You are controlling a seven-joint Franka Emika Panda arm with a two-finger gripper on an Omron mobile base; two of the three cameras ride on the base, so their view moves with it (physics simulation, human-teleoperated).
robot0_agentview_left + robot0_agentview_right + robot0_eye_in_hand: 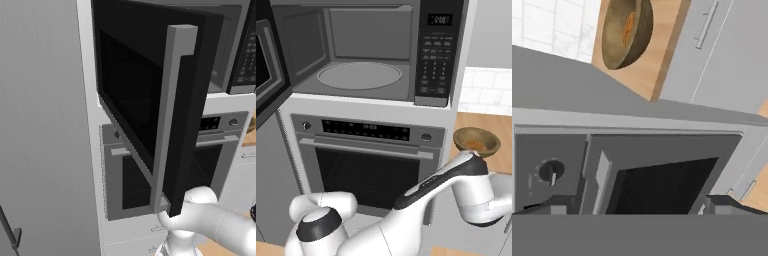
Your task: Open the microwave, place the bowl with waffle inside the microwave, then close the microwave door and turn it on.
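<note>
The microwave [358, 75] stands with its cavity and glass turntable exposed and its keypad [436, 55] on the right. The microwave door [150, 95] is swung wide open to the left, its grey bar handle [172, 115] facing the camera. A brown bowl with waffle [476, 141] sits on the wooden counter to the right of the oven, also seen as the bowl [626, 31] in the hand view. My gripper [641, 206] is open, fingertips [727, 204] far apart with nothing between them, some way short of the bowl and facing the oven's right side.
A grey oven [366, 150] with a horizontal handle and round knobs [551, 171] sits under the microwave. A tall grey cabinet [45, 125] stands to the left. Grey drawer fronts [722, 55] lie under the wooden counter [657, 60]. The open door juts out over the arm.
</note>
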